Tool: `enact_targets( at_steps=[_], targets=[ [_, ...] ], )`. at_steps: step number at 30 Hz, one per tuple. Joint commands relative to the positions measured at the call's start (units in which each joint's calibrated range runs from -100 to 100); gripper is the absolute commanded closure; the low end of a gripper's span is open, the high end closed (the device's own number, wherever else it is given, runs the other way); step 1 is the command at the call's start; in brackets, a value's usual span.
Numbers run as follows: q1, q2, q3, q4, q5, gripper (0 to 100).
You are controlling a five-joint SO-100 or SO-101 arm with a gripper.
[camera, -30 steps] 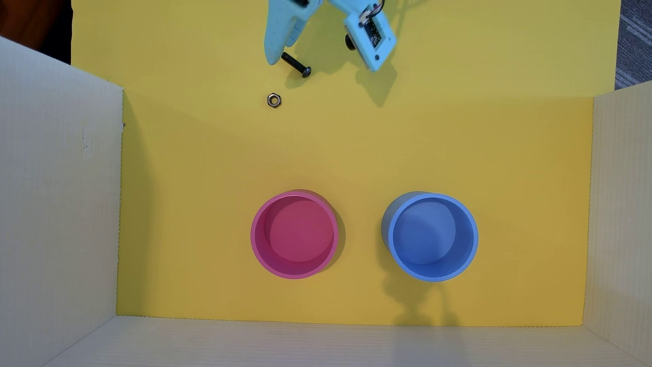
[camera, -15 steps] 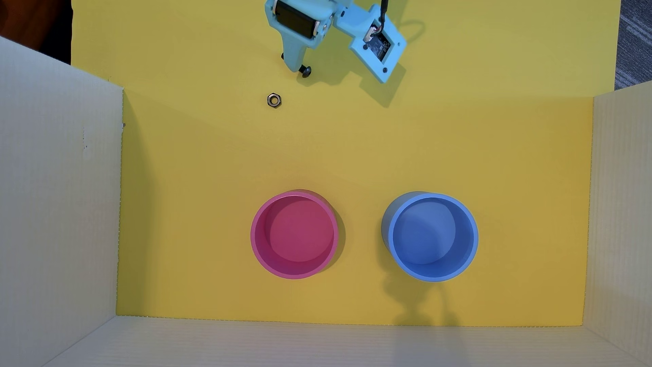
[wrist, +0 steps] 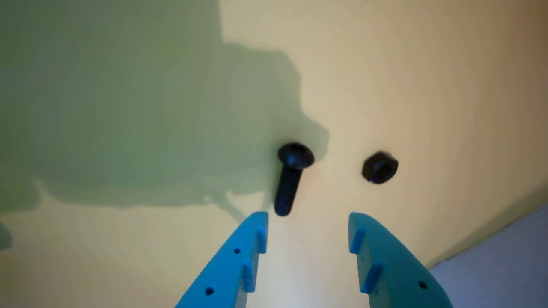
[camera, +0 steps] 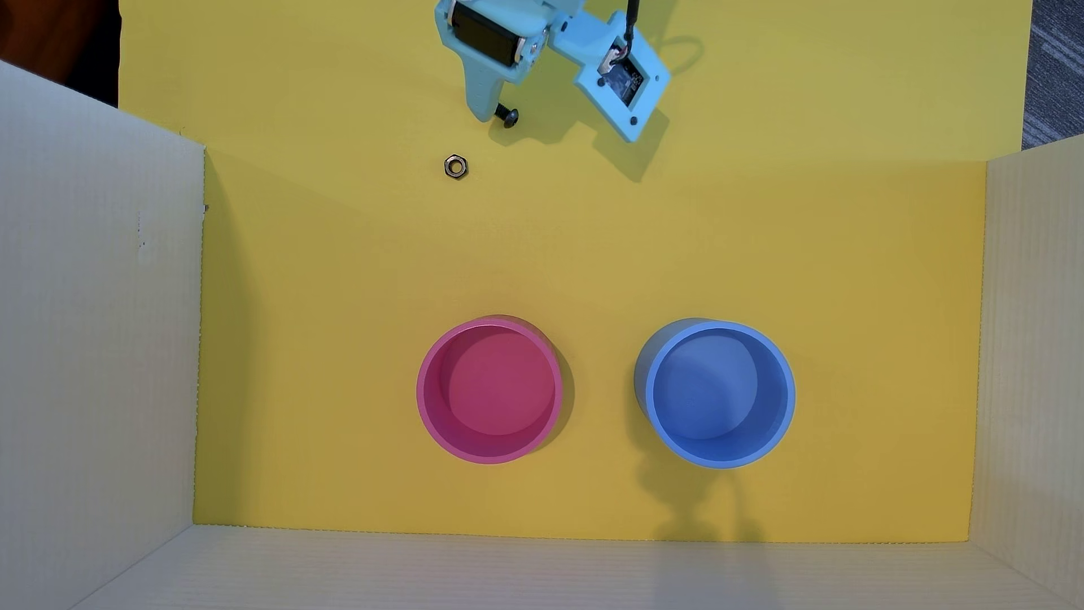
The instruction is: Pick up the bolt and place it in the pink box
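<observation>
The bolt [camera: 508, 115] is small and black and lies on the yellow mat at the top of the overhead view. In the wrist view the bolt [wrist: 291, 177] lies just beyond the tip of the left finger [wrist: 252, 248], head pointing away. My light blue gripper [wrist: 308, 218] is open and empty, with its jaws apart above the mat. In the overhead view the gripper [camera: 494, 117] hangs right next to the bolt's threaded end, and only one of its fingers shows. The pink box [camera: 431, 405] stands upright and empty, far below in the overhead view.
A silvery hexagonal nut [camera: 456, 166] lies just below-left of the bolt, and shows in the wrist view [wrist: 379, 167] to the bolt's right. A blue round container [camera: 786, 405] stands right of the pink box. White corrugated walls [camera: 94, 352] border the mat on the left, right and bottom.
</observation>
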Motion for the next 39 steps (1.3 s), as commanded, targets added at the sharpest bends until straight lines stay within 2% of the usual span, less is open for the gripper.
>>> enact_targets(
  at_steps=[1, 12, 39],
  targets=[
    [0.1, 2.1, -3.4, -0.6, -0.2, 86],
    [-0.4, 17.8, -12.4, -1.0, -1.2, 86],
    [0.2, 28.8, -13.5, -4.5, -0.9, 86]
  ],
)
